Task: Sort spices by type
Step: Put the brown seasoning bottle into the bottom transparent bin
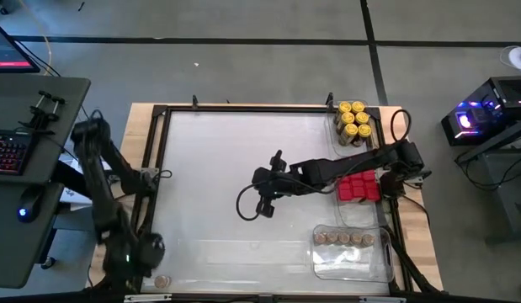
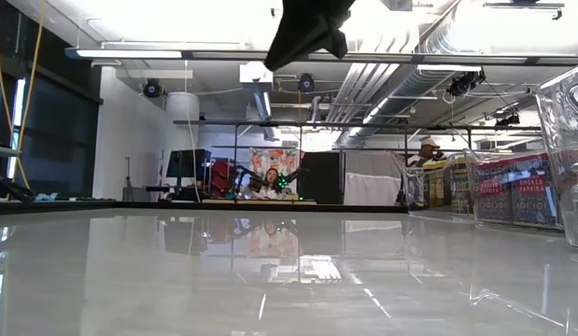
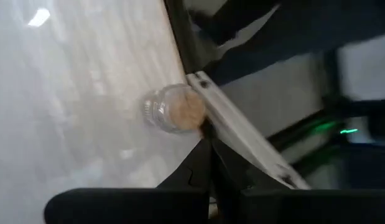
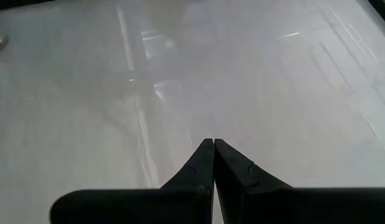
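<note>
1. Printed words are seen on the red tins (image 2: 515, 189) in the low view: "SMOKED PAPRIKA" is read on the two nearest faces. No other lettering on the spices can be made out.
2. Six yellow-lidded jars (image 1: 354, 119) are counted in the high view, packed together in a clear tray (image 1: 367, 137) at the far right corner of the table (image 1: 218, 168).
3. The red tins (image 1: 358, 187) are grouped in a block at the table's right edge, between the yellow-lidded jars and the near tray. About four tops are visible, though part of the block is hidden by the right arm, so an exact count cannot be given.
4. Five small jars with brownish tops (image 1: 343, 239) are lined up in a row inside a second clear tray (image 1: 353, 261) at the near right.
5. One more small jar of the same kind, the stray jar (image 1: 162, 282), is found alone at the near left corner of the table, against the black frame (image 1: 151, 160); it is shown standing upright in the left wrist view (image 3: 173, 110).
6. The left gripper (image 3: 211, 152) is clenched with nothing between its fingers and is held just beside the stray jar at the near left corner.
7. The right gripper (image 1: 262, 206) is stretched over the middle of the bare table, clenched and empty, its fingertips (image 4: 204, 155) pressed together.
</note>
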`<control>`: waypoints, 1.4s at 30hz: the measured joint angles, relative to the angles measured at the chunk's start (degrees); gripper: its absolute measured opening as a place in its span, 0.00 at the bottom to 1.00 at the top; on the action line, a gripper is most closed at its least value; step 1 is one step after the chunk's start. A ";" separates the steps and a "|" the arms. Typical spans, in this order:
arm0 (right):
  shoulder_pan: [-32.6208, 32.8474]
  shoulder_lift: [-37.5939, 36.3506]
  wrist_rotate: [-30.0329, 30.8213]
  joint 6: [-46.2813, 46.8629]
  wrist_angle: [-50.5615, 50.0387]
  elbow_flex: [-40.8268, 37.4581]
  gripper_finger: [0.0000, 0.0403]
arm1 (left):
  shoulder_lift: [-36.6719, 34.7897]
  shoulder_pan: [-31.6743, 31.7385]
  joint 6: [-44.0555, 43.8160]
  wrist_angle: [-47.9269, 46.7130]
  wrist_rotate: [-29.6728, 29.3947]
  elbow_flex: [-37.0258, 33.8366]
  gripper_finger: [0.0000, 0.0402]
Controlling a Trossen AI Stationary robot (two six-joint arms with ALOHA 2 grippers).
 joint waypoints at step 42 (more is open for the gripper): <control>0.19 -4.90 3.04 3.73 -16.11 -0.02 0.00 | 17.08 38.95 73.88 32.46 -18.55 -6.23 0.00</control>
